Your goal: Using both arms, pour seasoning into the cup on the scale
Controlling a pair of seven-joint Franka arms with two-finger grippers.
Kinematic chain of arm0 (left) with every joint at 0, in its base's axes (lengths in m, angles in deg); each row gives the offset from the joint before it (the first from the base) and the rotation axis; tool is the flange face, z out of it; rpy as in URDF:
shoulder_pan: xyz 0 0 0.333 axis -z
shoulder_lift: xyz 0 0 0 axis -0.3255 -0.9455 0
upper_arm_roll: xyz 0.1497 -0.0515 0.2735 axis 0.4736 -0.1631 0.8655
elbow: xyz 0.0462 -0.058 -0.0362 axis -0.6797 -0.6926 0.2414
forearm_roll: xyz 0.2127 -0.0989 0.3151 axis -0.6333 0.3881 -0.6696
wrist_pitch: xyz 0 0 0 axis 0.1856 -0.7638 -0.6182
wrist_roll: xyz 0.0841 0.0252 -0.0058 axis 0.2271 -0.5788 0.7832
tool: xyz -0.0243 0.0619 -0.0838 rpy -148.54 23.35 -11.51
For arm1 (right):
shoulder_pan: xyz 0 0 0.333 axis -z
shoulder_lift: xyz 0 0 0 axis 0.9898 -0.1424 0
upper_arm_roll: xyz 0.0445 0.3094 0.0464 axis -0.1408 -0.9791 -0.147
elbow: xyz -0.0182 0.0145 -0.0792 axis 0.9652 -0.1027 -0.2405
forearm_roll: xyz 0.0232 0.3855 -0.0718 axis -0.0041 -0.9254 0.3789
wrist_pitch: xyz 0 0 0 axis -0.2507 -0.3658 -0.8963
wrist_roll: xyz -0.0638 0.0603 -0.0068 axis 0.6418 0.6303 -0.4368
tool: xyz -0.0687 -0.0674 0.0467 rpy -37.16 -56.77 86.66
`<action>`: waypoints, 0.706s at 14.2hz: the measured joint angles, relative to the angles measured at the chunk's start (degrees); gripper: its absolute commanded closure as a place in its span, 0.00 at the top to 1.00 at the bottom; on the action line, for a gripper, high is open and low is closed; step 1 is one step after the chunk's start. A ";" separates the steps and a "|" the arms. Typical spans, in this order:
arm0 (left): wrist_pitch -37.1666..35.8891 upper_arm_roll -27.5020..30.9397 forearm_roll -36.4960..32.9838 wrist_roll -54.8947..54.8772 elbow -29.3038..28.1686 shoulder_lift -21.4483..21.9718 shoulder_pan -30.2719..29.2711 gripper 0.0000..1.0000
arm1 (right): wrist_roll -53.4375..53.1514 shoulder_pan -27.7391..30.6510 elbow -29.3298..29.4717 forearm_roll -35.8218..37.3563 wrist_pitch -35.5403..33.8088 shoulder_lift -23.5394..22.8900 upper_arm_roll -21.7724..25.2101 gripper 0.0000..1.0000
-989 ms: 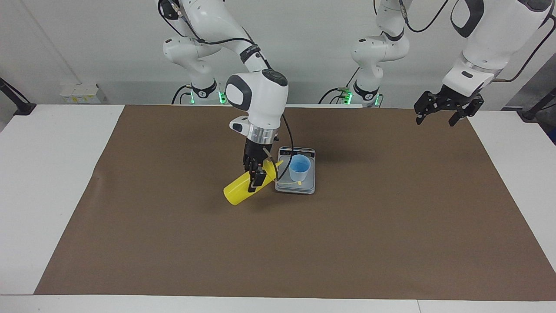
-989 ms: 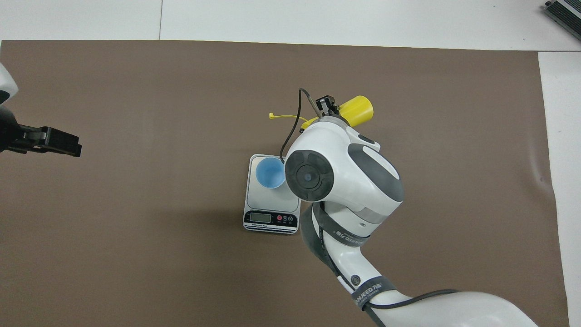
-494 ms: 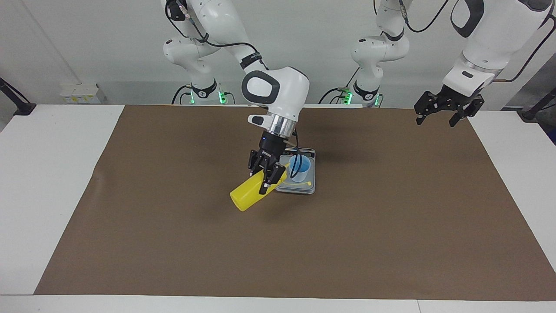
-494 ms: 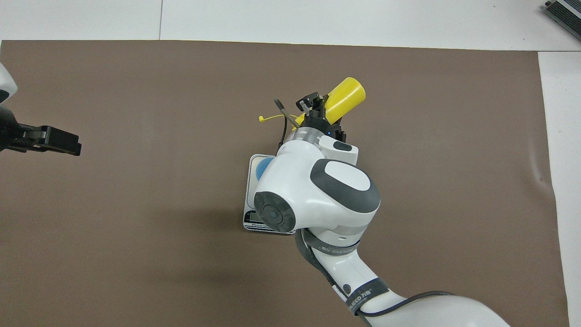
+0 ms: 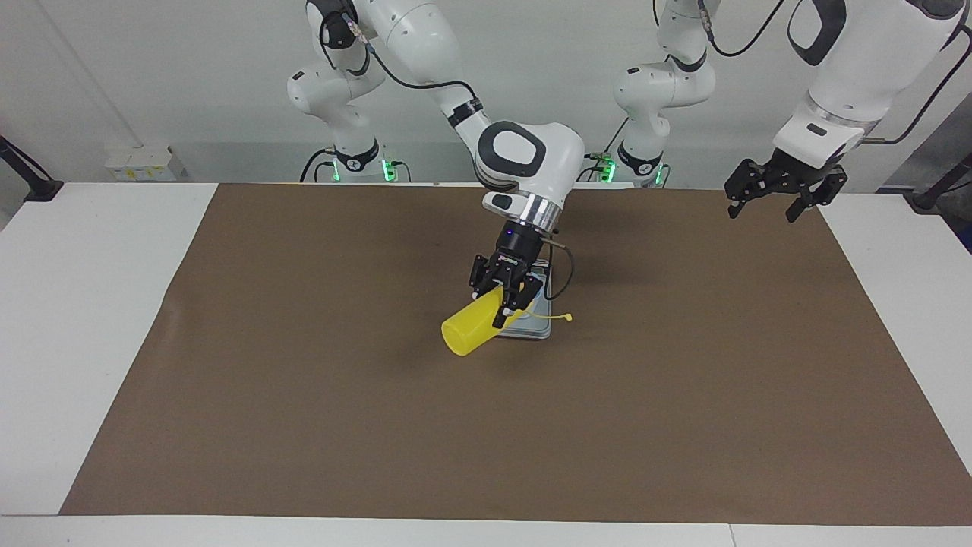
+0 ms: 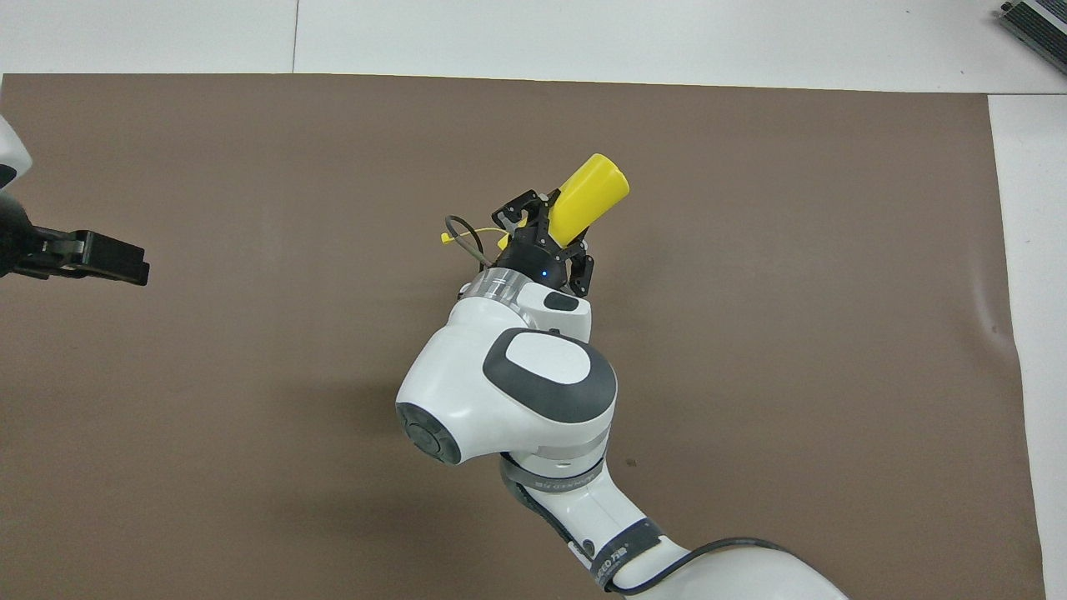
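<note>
Facing view shows the right claw (image 5: 506, 296) clamped around the seasoning (image 5: 474, 327), which a second ago was already held up beside the scale (image 5: 536, 327) with its nozzle toward the cup. Since then the right arm has swung toward the left arm's end of the surface (image 5: 114, 304), carrying the bottle across so that it now hangs tilted just past the scale's edge, base lowest and pointing away from the robots, nozzle end up inside the claw. The cup is hidden in both views now, covered by the claw and wrist, so whether the nozzle sits over it cannot be told; with the nozzle higher than the base, pouring looks not yet begun and the bottle would need tipping the other way. Its bright yellow plastic is smooth and cylindrical, and the thin tethered cap (image 5: 563, 317) dangles loose at the end of its strap. What shows of the scale is a flat grey-silver corner with rounded edges, resting on the matte brown mat (image 5: 304, 425). Over the mat's edge at its own end, the left claw (image 5: 784, 190) waits spread wide, holding nothing.
</note>
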 measured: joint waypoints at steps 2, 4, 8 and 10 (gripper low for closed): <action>0.00 -0.20 -0.32 -0.16 0.00 0.00 0.00 1.00 | 0.00 0.06 -0.67 3.83 0.00 -0.27 0.07 0.00; 0.00 -0.16 -0.39 -0.16 0.00 0.00 -0.02 1.00 | 0.04 0.08 -1.44 6.42 0.00 -0.32 0.10 0.00; 0.00 -0.14 -0.39 -0.16 0.00 0.00 -0.11 1.00 | 0.26 0.07 -1.79 7.79 0.02 -0.31 0.09 0.00; 0.00 -0.14 -0.39 -0.16 0.00 0.00 -0.13 1.00 | 0.34 0.02 -2.31 8.77 0.04 -0.31 0.06 0.00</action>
